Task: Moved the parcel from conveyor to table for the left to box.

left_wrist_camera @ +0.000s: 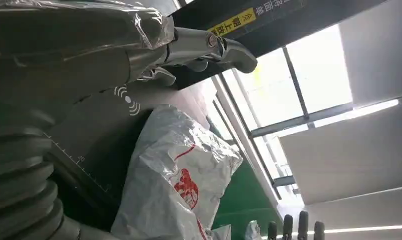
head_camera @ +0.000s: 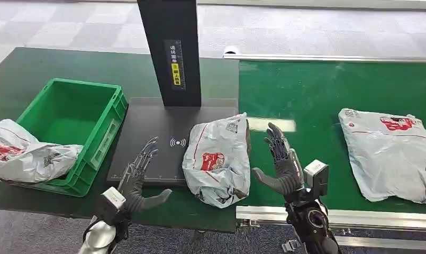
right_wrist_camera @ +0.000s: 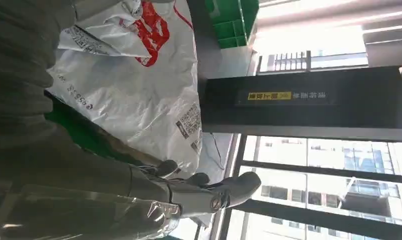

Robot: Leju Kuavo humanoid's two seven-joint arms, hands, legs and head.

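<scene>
- Since the parcel [head_camera: 218, 159] lies between the 2 arms, partly on the dark scanner plate [head_camera: 147, 132] and partly over the front of the counter [head_camera: 20, 74], it looks set down where either arm can reach it; its right edge sits at the seam with the green conveyor [head_camera: 306, 90].
- Right robot hand [head_camera: 280, 159] stands just beside the parcel's right edge, fingers spread and upright, holding nothing. I judge this as the pose of a hand that pushes or releases, palm turned to the bag.
- Left robot hand [head_camera: 139, 177] hovers over the plate's front part, fingers apart and empty, thumb pointing toward the parcel. It is near the bag but apart from it, likely placed to take it for boxing.
- Green crate [head_camera: 68, 114] waits at the far left of the counter, with another bag [head_camera: 25, 151] draped over its near corner.
- 1 more bag [head_camera: 390, 151] lies flat on the conveyor, well apart, probably next in line.
</scene>
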